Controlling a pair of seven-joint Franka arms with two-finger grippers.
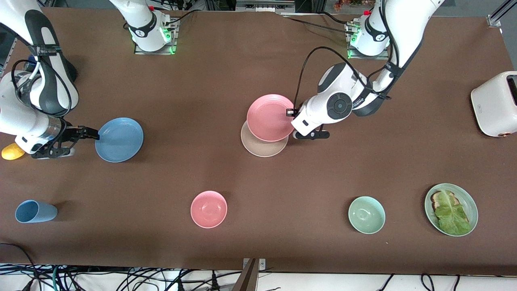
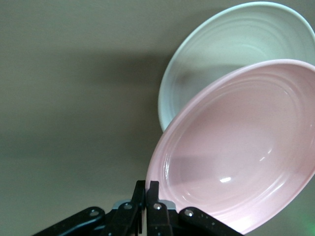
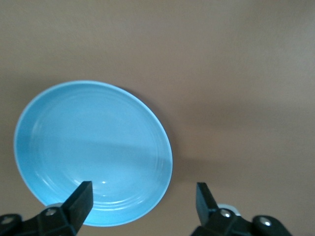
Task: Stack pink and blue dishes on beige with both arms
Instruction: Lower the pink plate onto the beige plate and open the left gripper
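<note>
My left gripper (image 1: 290, 113) (image 2: 149, 184) is shut on the rim of the pale pink plate (image 1: 270, 118) (image 2: 241, 147). It holds the plate tilted in the air over the beige plate (image 1: 262, 148) (image 2: 221, 54), which lies flat mid-table and is partly covered in the front view. The light blue plate (image 1: 119, 139) (image 3: 93, 152) lies flat toward the right arm's end. My right gripper (image 1: 95, 135) (image 3: 145, 189) is open at that plate's rim. One of its fingers is over the plate and the other is over bare table. It holds nothing.
Along the table's near side stand a light blue cup (image 1: 35, 211), a pink bowl (image 1: 209, 209), a mint-green bowl (image 1: 366, 215) and a green plate with toast and lettuce (image 1: 468, 198). A white toaster (image 1: 494, 104) and a yellow object (image 1: 13, 151) sit at the two ends.
</note>
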